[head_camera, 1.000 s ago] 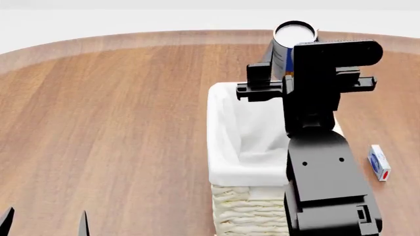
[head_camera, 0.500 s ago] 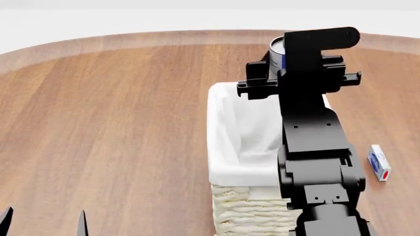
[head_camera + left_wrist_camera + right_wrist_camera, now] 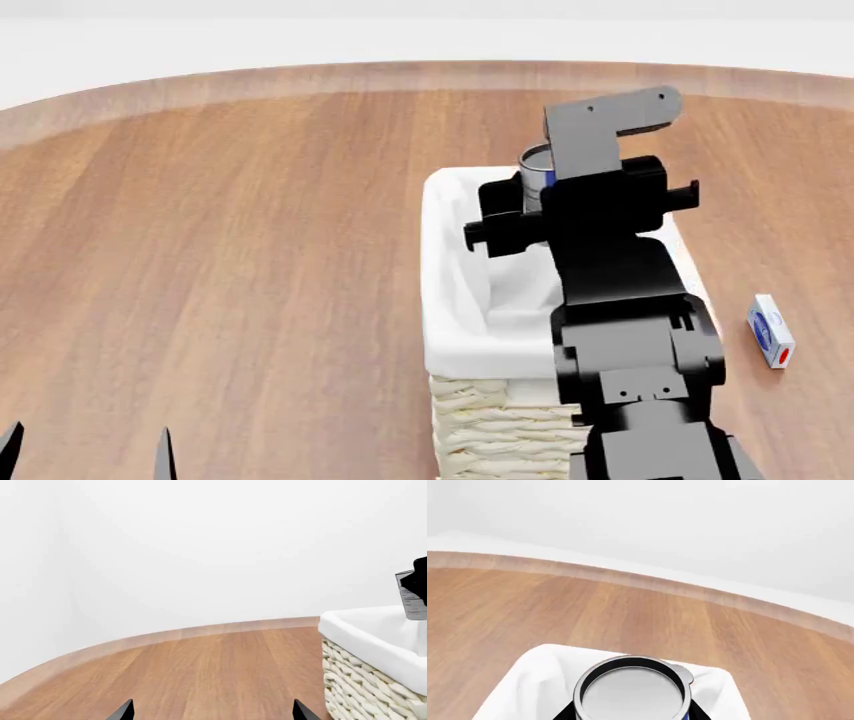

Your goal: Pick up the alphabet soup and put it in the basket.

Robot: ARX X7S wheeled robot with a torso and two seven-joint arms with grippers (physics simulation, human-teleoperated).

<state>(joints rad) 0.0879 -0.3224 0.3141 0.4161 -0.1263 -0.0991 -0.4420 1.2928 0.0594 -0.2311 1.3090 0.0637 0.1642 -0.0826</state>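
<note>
The alphabet soup can (image 3: 535, 163) shows only its white top and a strip of blue label behind my right arm. My right gripper (image 3: 534, 195) is shut on it and holds it upright over the far end of the basket (image 3: 451, 250), a cream woven box with a white lining. In the right wrist view the can's top (image 3: 630, 691) sits between the dark fingers (image 3: 563, 713), with the lining (image 3: 527, 680) around it. The left wrist view shows the basket (image 3: 363, 675) and the can's side (image 3: 412, 596). My left gripper (image 3: 87, 452) is open and empty, low at the near left, and it also shows in the left wrist view (image 3: 212, 714).
A small white and blue box (image 3: 771, 330) lies on the wooden table (image 3: 240, 250) to the right of the basket. The table's curved far edge (image 3: 334, 75) meets a white wall.
My right arm has moved down and a little left, bringing the can from high above the basket to low over its opening. The left gripper has not moved.
</note>
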